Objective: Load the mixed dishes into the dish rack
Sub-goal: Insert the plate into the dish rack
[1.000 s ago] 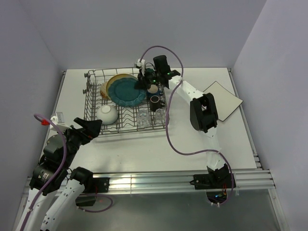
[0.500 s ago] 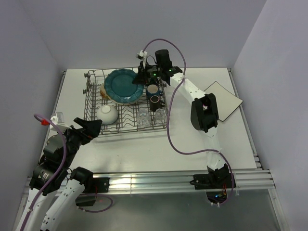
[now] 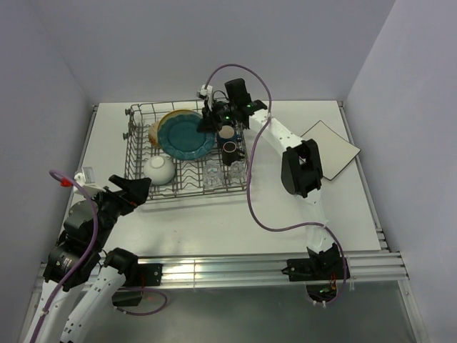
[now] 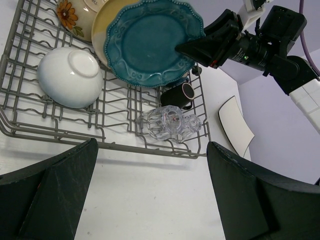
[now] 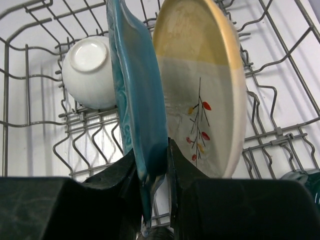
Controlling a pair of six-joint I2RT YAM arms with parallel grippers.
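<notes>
My right gripper (image 3: 213, 118) (image 5: 155, 165) is shut on the rim of the teal scalloped plate (image 3: 184, 135) (image 5: 137, 90) (image 4: 150, 42). It holds the plate on edge over the back of the dish rack (image 3: 133, 153) (image 5: 280, 132), just in front of the yellow-cream plate with the leaf sprig (image 5: 200, 85) (image 3: 171, 116). In the rack lie a white bowl (image 3: 159, 169) (image 4: 70, 76), two dark mugs (image 3: 230, 149) and clear glasses (image 3: 212, 176) (image 4: 172, 122). My left gripper (image 3: 136, 187) (image 4: 151, 165) hangs open and holds nothing, near the rack's front left corner.
A white square plate (image 3: 330, 148) (image 4: 236, 125) lies on the table to the right of the rack. A cream dish with an orange flower (image 4: 70, 12) leans at the rack's back left. Walls close in the table at the back and both sides.
The right gripper swung the teal plate up and back, then lowered it again in front of the yellow-cream plate. The left arm has not moved.
</notes>
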